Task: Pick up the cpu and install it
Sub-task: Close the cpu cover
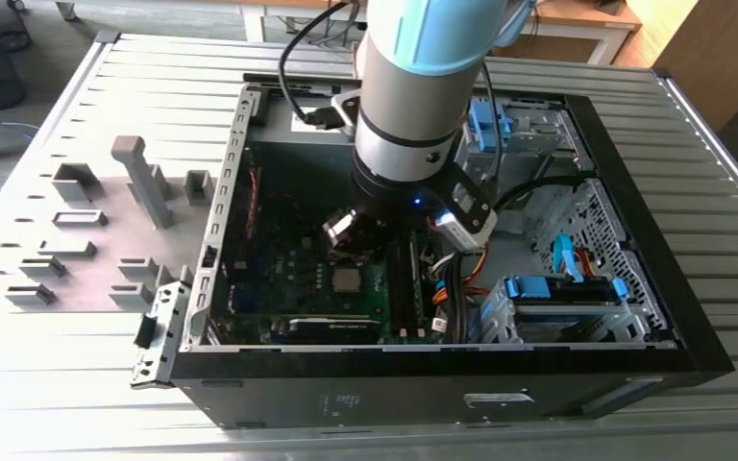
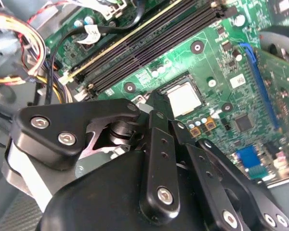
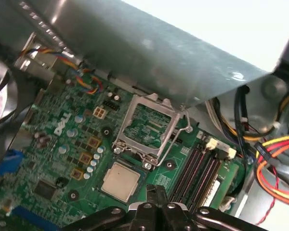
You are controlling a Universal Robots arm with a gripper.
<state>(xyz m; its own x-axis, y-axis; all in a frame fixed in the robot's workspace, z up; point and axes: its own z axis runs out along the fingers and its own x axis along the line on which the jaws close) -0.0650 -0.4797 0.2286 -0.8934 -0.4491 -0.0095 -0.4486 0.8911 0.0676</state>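
Note:
The cpu point(image 3: 120, 180), a small silvery square chip, lies flat in its socket on the green motherboard point(image 3: 62, 139); it also shows as the cpu point(image 2: 184, 98) and the cpu point(image 1: 343, 280). The socket's metal frame point(image 3: 147, 127) stands hinged open beside it, with the wire lever point(image 3: 183, 132) raised. My gripper point(image 3: 156, 191) hovers just above the board next to the chip, apart from it. In both wrist views its black fingers point(image 2: 156, 103) are pressed together with nothing between them. The exterior view shows the gripper point(image 1: 347, 240) low inside the open computer case.
Black memory slots point(image 3: 197, 168) run close beside the socket. Cable bundles point(image 3: 274, 159) crowd one side of the case. Blue drive cages point(image 1: 561, 293) sit at the exterior view's right. Grey holder blocks point(image 1: 138, 178) stand on the plate at its left. Case walls point(image 1: 222, 202) enclose the board.

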